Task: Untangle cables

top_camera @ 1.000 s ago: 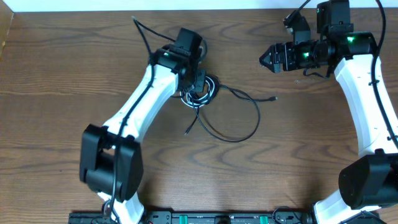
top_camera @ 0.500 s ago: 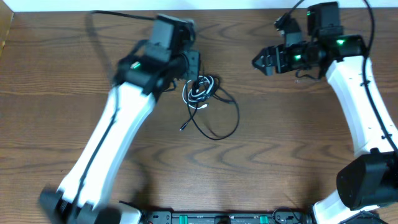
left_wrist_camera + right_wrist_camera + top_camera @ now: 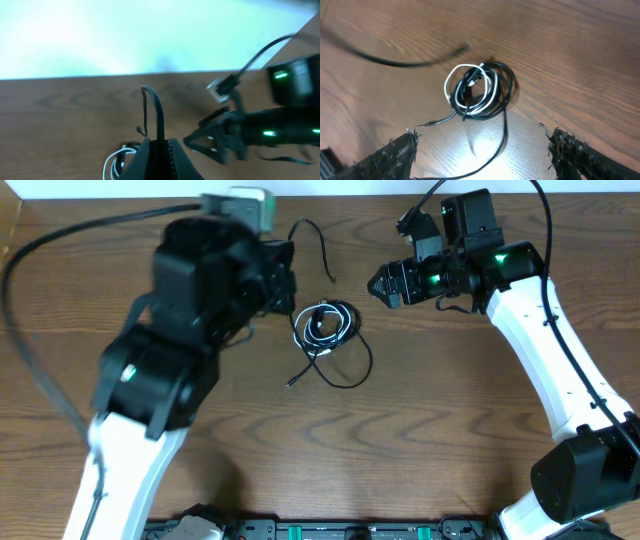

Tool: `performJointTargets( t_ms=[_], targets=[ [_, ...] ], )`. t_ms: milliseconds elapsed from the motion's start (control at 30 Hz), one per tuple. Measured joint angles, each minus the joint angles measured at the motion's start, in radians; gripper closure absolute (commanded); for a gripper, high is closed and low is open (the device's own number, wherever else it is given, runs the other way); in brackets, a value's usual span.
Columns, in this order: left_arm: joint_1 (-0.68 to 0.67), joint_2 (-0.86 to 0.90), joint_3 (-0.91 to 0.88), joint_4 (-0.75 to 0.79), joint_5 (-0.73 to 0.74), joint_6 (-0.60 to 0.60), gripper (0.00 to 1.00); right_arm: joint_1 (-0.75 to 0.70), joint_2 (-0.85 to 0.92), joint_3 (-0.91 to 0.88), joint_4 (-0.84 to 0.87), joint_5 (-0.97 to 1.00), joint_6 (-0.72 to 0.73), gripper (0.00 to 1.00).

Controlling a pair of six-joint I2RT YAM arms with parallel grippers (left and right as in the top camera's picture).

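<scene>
The overhead looks straight down at the table; both wrist cameras, nearer, share its coiled cables.

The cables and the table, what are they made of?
The cables, black ones and a white one, look like smooth, rubbery plastic, because they bend into soft loops. The table looks like wood or a wood-look top. It is brown with wavy grain lines and shines a little where the light hits.

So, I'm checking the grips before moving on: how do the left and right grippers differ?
The left gripper is shut on a black cable; the right gripper is open and empty. The left gripper points level across the table; the right gripper tilts down toward the coiled cables. Both are well above those cables.
</scene>
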Motion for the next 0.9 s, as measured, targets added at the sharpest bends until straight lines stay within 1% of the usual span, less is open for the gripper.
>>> performJointTargets(
  t_ms=[67, 200, 300, 367, 567, 733, 767, 800, 833, 867, 900],
  targets=[
    [0.000, -0.044, 0.000, -0.018, 0.000, -0.022, 0.92, -0.001, 0.000, 0.000, 0.000, 0.021, 0.019, 0.18],
    [-0.006, -0.081, 0.003, -0.121, 0.000, -0.085, 0.93, -0.015, 0.000, 0.000, 0.000, 0.065, 0.048, 0.17],
    [-0.045, -0.044, 0.003, -0.185, 0.000, -0.114, 0.93, -0.053, 0.000, 0.000, -0.001, 0.081, 0.060, 0.17],
    [-0.087, 0.005, 0.002, -0.197, 0.000, -0.122, 0.92, -0.088, 0.000, 0.000, -0.003, 0.090, 0.067, 0.17],
    [-0.235, 0.182, 0.002, -0.155, 0.000, -0.139, 0.93, -0.212, 0.000, 0.000, -0.038, 0.095, 0.072, 0.17],
    [-0.356, 0.336, 0.002, -0.032, 0.000, -0.140, 0.93, -0.304, 0.000, 0.000, -0.070, 0.097, 0.074, 0.17],
    [-0.380, 0.366, 0.002, -0.006, 0.000, -0.139, 0.91, -0.315, 0.000, 0.000, -0.074, 0.097, 0.074, 0.17],
    [-0.402, 0.399, 0.002, 0.022, 0.000, -0.136, 0.58, -0.329, 0.000, 0.000, -0.077, 0.093, 0.072, 0.17],
    [-0.424, 0.435, 0.002, 0.051, 0.001, -0.130, 0.22, -0.339, 0.000, 0.000, -0.079, 0.089, 0.070, 0.17],
    [-0.443, 0.470, 0.002, 0.079, 0.003, -0.119, 0.03, -0.348, 0.000, 0.000, -0.081, 0.087, 0.070, 0.17],
    [-0.456, 0.497, 0.002, 0.097, 0.004, -0.115, 0.03, -0.352, 0.000, 0.000, -0.083, 0.084, 0.069, 0.17]
  ],
)
